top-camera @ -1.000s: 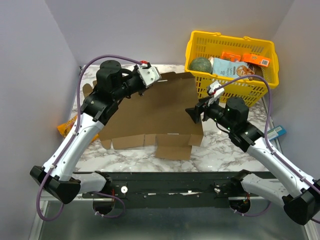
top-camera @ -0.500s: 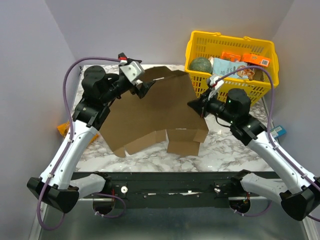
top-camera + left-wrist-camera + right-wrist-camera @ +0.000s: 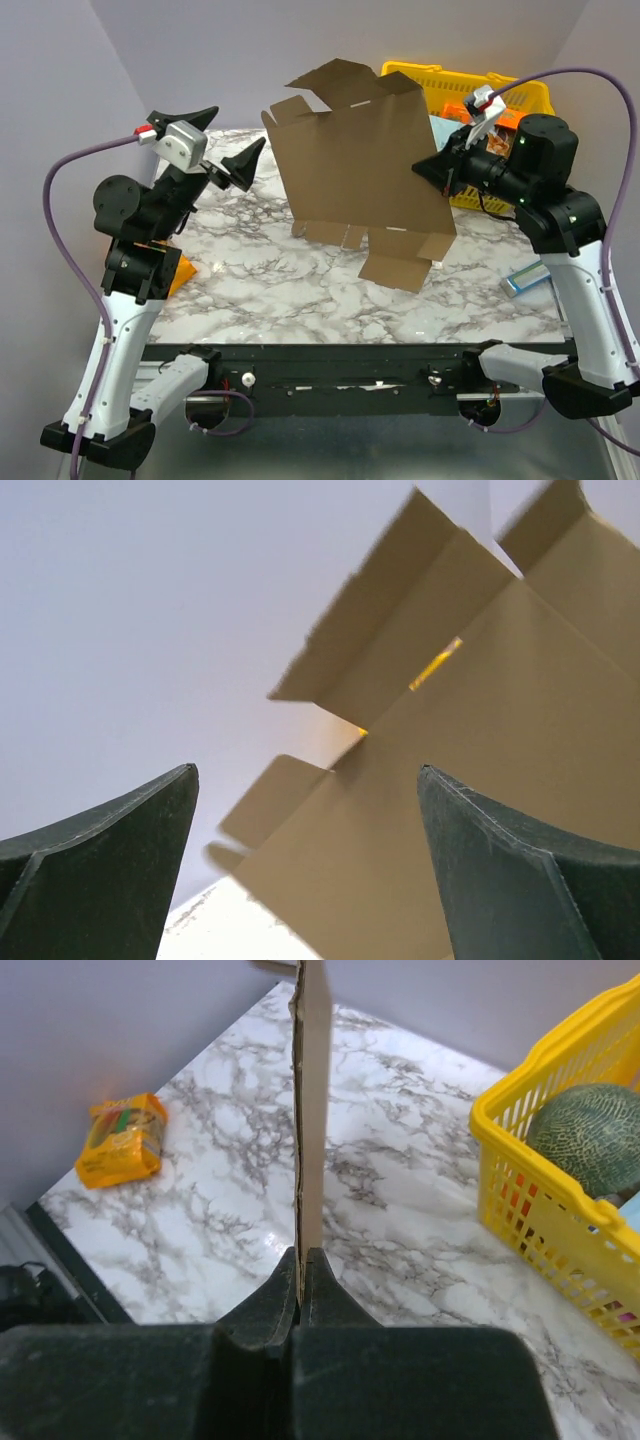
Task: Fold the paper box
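The paper box [image 3: 355,160] is a flat brown die-cut cardboard sheet, held upright in the air above the marble table, its flaps hanging at the bottom edge. My right gripper [image 3: 437,168] is shut on the sheet's right edge. The right wrist view shows the cardboard [image 3: 312,1110] edge-on, pinched between the closed jaws [image 3: 303,1255]. My left gripper [image 3: 222,140] is open, raised to the left of the sheet and apart from it. Seen from the left wrist, the sheet [image 3: 480,740] fills the space beyond the spread fingers [image 3: 306,770], with nothing between them.
A yellow basket [image 3: 520,90] with a green melon [image 3: 590,1135] and packets stands at the back right, behind the sheet. An orange snack packet [image 3: 180,272] lies at the table's left edge. A blue packet [image 3: 527,280] lies at the right edge.
The right gripper closed on the sheet's edge and lifted it higher from where the left gripper already held it in the air. The left gripper opened, let go and drew back to the left.
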`<move>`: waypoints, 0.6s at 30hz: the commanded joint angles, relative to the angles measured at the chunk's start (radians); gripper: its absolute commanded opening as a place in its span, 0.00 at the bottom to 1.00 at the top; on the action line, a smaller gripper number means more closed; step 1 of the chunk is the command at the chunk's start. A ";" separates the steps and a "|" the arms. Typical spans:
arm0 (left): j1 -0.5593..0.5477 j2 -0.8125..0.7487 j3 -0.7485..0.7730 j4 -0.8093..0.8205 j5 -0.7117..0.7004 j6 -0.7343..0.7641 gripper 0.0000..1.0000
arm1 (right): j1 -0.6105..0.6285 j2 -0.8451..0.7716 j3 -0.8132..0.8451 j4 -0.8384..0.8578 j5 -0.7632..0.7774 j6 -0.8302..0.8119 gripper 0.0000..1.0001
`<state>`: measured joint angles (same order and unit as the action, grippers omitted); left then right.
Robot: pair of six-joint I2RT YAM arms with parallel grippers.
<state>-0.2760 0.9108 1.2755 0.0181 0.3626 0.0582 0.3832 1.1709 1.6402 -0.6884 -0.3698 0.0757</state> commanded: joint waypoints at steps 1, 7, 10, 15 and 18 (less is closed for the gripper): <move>0.011 -0.029 0.073 -0.052 -0.063 -0.119 0.99 | -0.023 -0.011 0.087 -0.227 -0.156 0.036 0.01; 0.011 -0.059 0.079 -0.050 -0.036 -0.162 0.99 | -0.067 -0.014 0.142 -0.353 -0.328 0.045 0.00; 0.011 -0.064 0.073 -0.050 -0.043 -0.162 0.99 | -0.076 -0.020 0.142 -0.364 -0.359 0.044 0.01; 0.011 -0.047 0.048 -0.026 0.004 -0.198 0.99 | -0.078 0.045 0.121 -0.433 -0.255 -0.034 0.00; 0.011 -0.017 0.007 0.020 0.042 -0.225 0.99 | -0.076 0.107 0.104 -0.456 -0.065 -0.059 0.01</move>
<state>-0.2699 0.8600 1.3266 -0.0006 0.3420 -0.1135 0.3122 1.2015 1.7603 -1.0645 -0.6312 0.0662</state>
